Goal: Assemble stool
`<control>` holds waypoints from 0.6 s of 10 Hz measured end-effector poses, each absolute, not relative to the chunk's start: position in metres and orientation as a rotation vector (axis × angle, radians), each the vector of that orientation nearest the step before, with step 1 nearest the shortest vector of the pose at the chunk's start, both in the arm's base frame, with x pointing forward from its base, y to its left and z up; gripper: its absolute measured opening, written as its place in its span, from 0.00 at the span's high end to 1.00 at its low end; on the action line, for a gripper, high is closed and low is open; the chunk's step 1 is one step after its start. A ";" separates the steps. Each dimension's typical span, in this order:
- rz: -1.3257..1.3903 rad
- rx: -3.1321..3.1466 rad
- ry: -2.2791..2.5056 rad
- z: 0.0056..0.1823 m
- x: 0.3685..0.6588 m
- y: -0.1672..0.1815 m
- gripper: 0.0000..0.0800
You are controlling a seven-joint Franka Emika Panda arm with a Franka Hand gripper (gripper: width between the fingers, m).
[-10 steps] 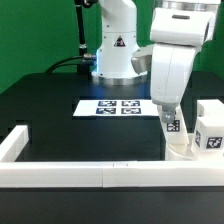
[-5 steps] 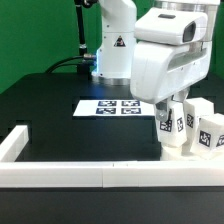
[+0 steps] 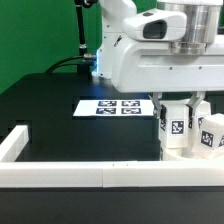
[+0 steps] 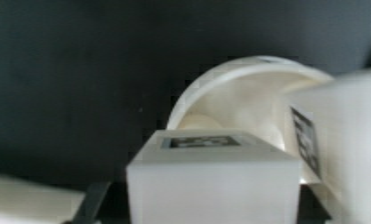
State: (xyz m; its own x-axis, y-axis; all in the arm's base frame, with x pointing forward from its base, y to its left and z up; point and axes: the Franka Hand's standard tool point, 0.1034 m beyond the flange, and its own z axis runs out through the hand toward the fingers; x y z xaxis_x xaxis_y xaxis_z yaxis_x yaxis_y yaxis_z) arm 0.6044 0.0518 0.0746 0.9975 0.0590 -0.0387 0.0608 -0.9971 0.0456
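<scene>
Here, at the right edge of the exterior frame, the arm's claw (image 3: 176, 103) is reaching down over a white tagged leg (image 3: 174, 124) standing on the round white seat beside another leg (image 3: 210, 131). Close up, the leg (image 4: 207, 170) is sitting between the claw's fingers, with the round seat (image 4: 244, 95) behind; the claw is squeezing the leg.
</scene>
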 end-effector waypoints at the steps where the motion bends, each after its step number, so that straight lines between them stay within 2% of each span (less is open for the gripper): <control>1: -0.075 3.120 -0.159 0.074 0.603 0.054 0.58; 6: -0.079 3.061 -0.748 0.074 0.603 0.059 0.58</control>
